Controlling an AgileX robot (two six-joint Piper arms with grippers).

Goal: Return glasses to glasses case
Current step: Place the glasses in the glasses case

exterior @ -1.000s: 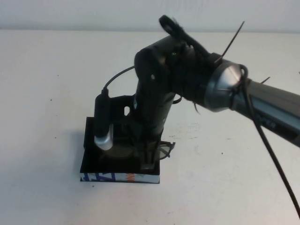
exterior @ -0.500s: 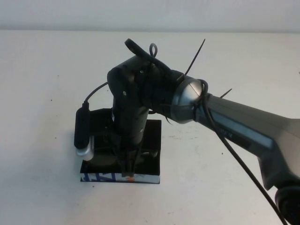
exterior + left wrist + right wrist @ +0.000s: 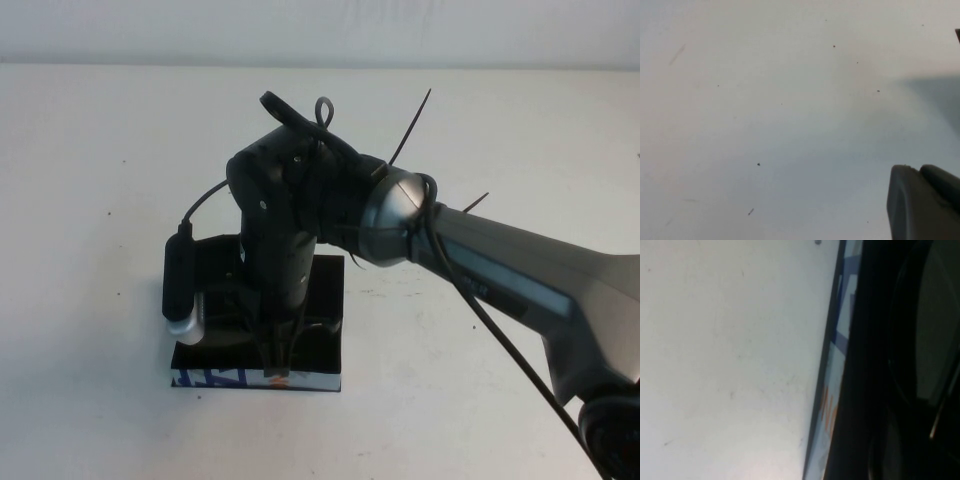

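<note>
The glasses case (image 3: 325,290) lies open on the white table, its light-blue printed front side (image 3: 220,378) facing the near edge. My right gripper (image 3: 275,362) points straight down into the case near its front wall, fingers close together. In the high view the arm hides part of the glasses. The right wrist view shows a dark lens and frame of the glasses (image 3: 935,325) inside the black interior, beside the case's printed front (image 3: 832,405). My left gripper is out of the high view. The tips of both fingers show in the left wrist view, over bare table.
The white table (image 3: 480,130) spreads around the case on all sides. The right arm (image 3: 520,270) reaches in from the right, with cables and zip ties sticking up from its wrist. A pale wall runs along the far edge.
The right gripper has swung left from the case's right edge to over its middle, carrying the glasses in with it. In the last half second it has hardly moved.
</note>
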